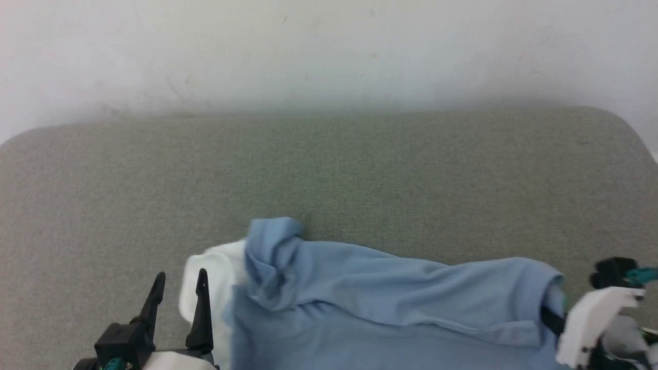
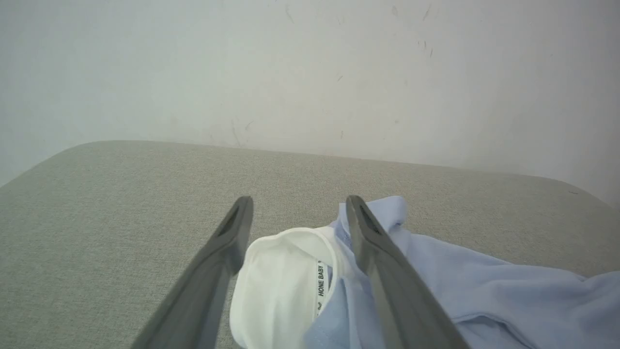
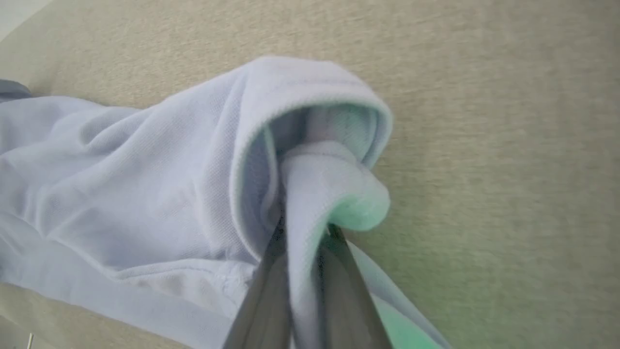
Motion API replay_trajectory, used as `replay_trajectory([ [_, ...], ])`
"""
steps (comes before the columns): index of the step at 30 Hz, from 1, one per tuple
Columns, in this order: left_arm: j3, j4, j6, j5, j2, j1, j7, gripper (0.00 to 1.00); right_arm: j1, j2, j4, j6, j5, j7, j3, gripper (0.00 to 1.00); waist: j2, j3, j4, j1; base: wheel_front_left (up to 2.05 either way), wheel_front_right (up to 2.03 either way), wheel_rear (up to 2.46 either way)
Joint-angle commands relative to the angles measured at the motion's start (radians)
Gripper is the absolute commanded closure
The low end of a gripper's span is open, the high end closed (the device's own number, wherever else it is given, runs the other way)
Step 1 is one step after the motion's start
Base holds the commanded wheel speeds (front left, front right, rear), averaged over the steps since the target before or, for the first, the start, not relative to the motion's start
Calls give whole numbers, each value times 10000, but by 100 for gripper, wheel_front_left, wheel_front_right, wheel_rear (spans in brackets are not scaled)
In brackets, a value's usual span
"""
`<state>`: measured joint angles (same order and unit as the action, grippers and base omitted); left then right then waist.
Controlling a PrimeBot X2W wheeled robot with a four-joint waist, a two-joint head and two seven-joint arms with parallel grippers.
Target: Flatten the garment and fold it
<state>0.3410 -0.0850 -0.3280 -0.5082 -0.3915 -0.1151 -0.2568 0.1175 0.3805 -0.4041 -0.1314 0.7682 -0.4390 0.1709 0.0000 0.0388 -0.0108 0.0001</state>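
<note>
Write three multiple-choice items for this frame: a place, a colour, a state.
1. The garment lies on: A a grey-green padded surface; B a wooden floor; C a metal tray.
2. Its collar panel is: A white; B red; C black.
3. The right gripper is: A open and empty; B shut on the garment; C shut on nothing.
Key: 1 A, textured upholstery spreads around it; 2 A, white cloth lies beside the blue; 3 B, a fold of blue cloth is pinched between its fingers.
</note>
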Motion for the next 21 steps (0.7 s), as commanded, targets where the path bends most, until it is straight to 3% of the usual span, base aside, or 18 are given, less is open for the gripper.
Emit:
replay_trajectory([
  [1, -51, -54, -71, 28, -97, -159, -35, 0, -319, 209, 58, 7, -147, -20, -448, 100, 0, -280, -223, -1, 0, 0, 0],
  [9, -16, -178, -141, 12, -230, -463, 70, 0, -1117, 319, 189, 7, -558, -669, -2515, 100, 0, -703, -352, -1, 0, 0, 0],
  [12, 33, -216, -159, 18, -275, -570, 125, 0, -1158, -339, 461, 7, 23, -1691, -3045, 100, 0, -877, -339, -1, 0, 0, 0],
  [17, 124, -329, -169, 31, -356, -692, 247, 0, -1168, -1751, 1832, 7, 2122, -4227, -2930, 100, 0, -1104, -182, -1, 0, 0, 0],
  [21, 145, -423, -155, 16, -387, -628, 308, 0, -854, -2668, 2584, 7, 2986, -4879, -2705, 100, 0, -1043, 15, -1, 0, 0, 0],
])
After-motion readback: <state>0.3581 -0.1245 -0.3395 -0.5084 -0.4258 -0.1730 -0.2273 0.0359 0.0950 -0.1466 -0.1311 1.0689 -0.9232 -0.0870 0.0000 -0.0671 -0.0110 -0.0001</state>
